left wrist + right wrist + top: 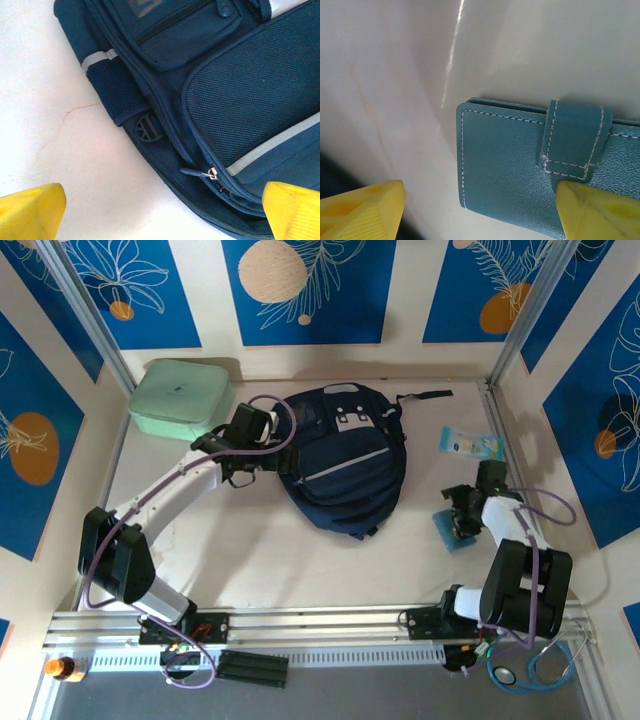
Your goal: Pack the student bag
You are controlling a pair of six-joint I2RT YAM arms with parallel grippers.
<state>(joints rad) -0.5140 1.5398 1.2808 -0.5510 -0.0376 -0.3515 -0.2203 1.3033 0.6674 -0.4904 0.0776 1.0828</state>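
Opening first, wallet next
Spread left hand [162,217] hovers over student bag [345,455] at its zip pull [212,173], probably to open it; spread right hand [480,215] straddles wallet [510,160] right of the bag.

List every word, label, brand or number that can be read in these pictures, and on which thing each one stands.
Nothing is legible, so no text is quoted.
White patches on the front pocket of the student bag: marks too small to read.
Grey label on the bag, left wrist view: cut off and blurred.
Light-blue packet: dark round logo, too small to read.
Teal wallet: stitching, no text.
Mint-green case: small dark mark, unreadable.
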